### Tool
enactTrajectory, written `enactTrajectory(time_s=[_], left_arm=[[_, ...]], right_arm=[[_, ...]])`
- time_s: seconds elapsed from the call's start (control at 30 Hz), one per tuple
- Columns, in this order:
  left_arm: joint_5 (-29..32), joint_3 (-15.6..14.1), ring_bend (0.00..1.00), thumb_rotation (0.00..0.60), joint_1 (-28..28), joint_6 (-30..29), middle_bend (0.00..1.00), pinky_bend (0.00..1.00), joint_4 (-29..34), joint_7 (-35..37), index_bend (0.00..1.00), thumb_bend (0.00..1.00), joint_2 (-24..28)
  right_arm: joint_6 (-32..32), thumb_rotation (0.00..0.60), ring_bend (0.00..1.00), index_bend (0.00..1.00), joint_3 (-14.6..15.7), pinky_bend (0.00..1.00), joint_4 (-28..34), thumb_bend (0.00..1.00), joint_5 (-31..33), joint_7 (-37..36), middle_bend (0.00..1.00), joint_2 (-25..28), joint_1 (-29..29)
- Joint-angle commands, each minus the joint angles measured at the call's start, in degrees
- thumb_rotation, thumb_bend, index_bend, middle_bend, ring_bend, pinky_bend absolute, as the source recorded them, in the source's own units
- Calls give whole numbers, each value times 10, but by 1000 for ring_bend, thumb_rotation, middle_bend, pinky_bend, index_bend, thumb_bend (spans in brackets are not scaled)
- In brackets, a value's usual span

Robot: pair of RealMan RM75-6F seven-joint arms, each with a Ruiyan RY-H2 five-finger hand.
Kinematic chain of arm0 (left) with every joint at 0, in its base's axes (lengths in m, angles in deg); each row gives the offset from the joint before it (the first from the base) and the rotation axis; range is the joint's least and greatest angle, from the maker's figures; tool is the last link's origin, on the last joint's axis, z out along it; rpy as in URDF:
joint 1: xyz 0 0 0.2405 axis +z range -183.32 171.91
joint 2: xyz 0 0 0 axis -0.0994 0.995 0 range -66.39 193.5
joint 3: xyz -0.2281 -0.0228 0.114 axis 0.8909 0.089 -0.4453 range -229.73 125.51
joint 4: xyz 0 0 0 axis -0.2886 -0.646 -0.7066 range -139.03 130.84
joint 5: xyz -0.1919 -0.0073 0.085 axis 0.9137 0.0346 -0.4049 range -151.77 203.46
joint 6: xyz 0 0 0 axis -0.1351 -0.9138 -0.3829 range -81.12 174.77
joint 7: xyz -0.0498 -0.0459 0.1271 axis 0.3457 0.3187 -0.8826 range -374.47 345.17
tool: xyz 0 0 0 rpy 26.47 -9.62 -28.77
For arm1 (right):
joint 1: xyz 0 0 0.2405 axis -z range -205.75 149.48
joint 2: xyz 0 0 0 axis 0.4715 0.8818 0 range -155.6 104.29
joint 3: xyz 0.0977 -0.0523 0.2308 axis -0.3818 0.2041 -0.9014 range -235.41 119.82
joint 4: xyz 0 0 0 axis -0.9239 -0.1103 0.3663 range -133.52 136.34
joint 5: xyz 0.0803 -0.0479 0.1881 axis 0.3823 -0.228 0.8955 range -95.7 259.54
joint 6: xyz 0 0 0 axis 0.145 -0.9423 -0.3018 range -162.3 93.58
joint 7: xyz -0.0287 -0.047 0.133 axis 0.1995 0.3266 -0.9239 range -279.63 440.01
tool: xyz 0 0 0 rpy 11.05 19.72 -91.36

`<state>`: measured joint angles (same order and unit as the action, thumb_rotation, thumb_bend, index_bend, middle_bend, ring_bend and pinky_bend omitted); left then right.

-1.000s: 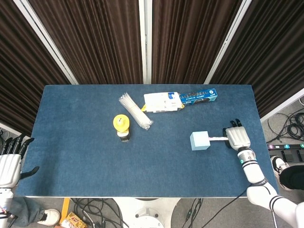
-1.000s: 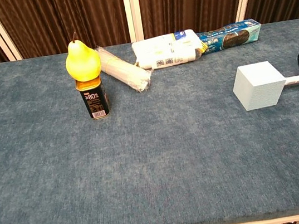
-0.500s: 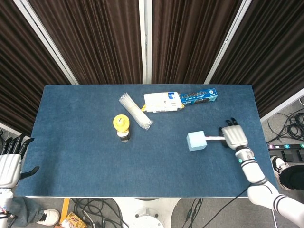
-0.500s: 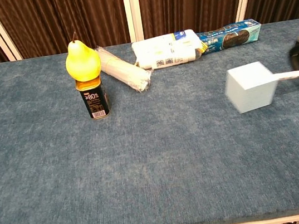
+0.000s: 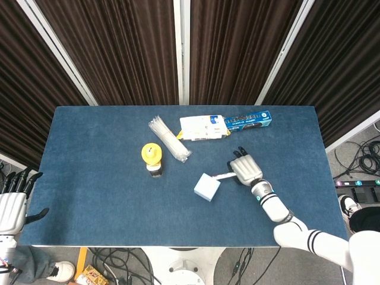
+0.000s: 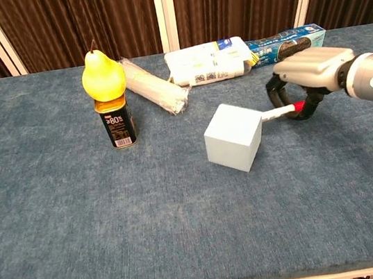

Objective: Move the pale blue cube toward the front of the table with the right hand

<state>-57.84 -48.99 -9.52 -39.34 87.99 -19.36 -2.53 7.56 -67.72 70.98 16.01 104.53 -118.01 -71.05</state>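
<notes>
The pale blue cube [image 5: 206,187] [image 6: 234,137] sits right of the table's middle, turned so one corner faces the front. My right hand [image 5: 245,169] [image 6: 307,76] lies just right of it, palm down, holding a white marker with a red cap. The marker reaches out and touches the cube's right side. The hand's fingers point toward the far edge in the head view. My left hand [image 5: 13,205] hangs off the table's front left corner with its fingers spread and nothing in it.
A black can with a yellow pear [image 6: 102,75] on top stands at the left centre. Behind lie a clear wrapped roll [image 6: 154,85], a white packet [image 6: 207,63] and a blue biscuit box [image 6: 287,40]. The blue table [image 6: 115,227] stretches bare toward the front edge.
My right hand has swept left and slightly toward the front, pushing the cube with the marker it holds. The cube has slid from the right side to near the middle and turned. The left hand stayed still.
</notes>
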Motion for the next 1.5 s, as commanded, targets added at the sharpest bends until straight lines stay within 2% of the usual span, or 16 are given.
enactTrajectory(time_s=[0.03, 0.37, 0.67, 0.9, 1.13, 1.17, 1.23, 1.3, 1.37, 1.43, 1.5], left_arm=[[0, 0, 123, 600, 0, 0, 155, 97, 0, 0, 219, 50, 0], [0, 0, 123, 600, 0, 0, 155, 97, 0, 0, 219, 50, 0], [0, 0, 123, 600, 0, 0, 155, 97, 0, 0, 219, 50, 0], [0, 0, 123, 600, 0, 0, 155, 97, 0, 0, 219, 50, 0], [0, 0, 123, 600, 0, 0, 155, 97, 0, 0, 219, 51, 0], [0, 0, 123, 600, 0, 0, 155, 97, 0, 0, 219, 51, 0], [0, 0, 123, 600, 0, 0, 155, 97, 0, 0, 219, 51, 0], [0, 0, 123, 600, 0, 0, 155, 97, 0, 0, 219, 51, 0], [0, 0, 123, 600, 0, 0, 155, 97, 0, 0, 219, 51, 0], [0, 0, 123, 600, 0, 0, 155, 97, 0, 0, 219, 51, 0], [0, 0, 123, 600, 0, 0, 155, 97, 0, 0, 219, 51, 0]], right_arm=[[-5, 600, 130, 644, 10, 67, 22, 477, 9, 19, 532, 8, -7], [9, 600, 130, 644, 46, 67, 112, 494, 14, 41, 535, 56, 2], [8, 600, 130, 645, 40, 36, 129, 493, 41, 59, 535, 13, -25], [2, 600, 130, 645, 46, 34, 138, 494, 61, 88, 536, -21, -52], [31, 600, 130, 645, 52, 30, 143, 484, 72, 105, 536, -15, -54], [38, 600, 128, 630, 53, 24, 143, 465, 75, 107, 531, -9, -52], [55, 600, 95, 528, 55, 8, 145, 340, 88, 120, 471, 6, -47], [63, 600, 32, 339, 57, 0, 149, 153, 105, 133, 334, 19, -44], [69, 600, 0, 156, 59, 0, 157, 29, 124, 144, 200, 31, -43], [79, 600, 0, 68, 61, 0, 167, 0, 135, 149, 139, 46, -39], [93, 600, 0, 36, 63, 0, 181, 0, 134, 143, 119, 65, -30]])
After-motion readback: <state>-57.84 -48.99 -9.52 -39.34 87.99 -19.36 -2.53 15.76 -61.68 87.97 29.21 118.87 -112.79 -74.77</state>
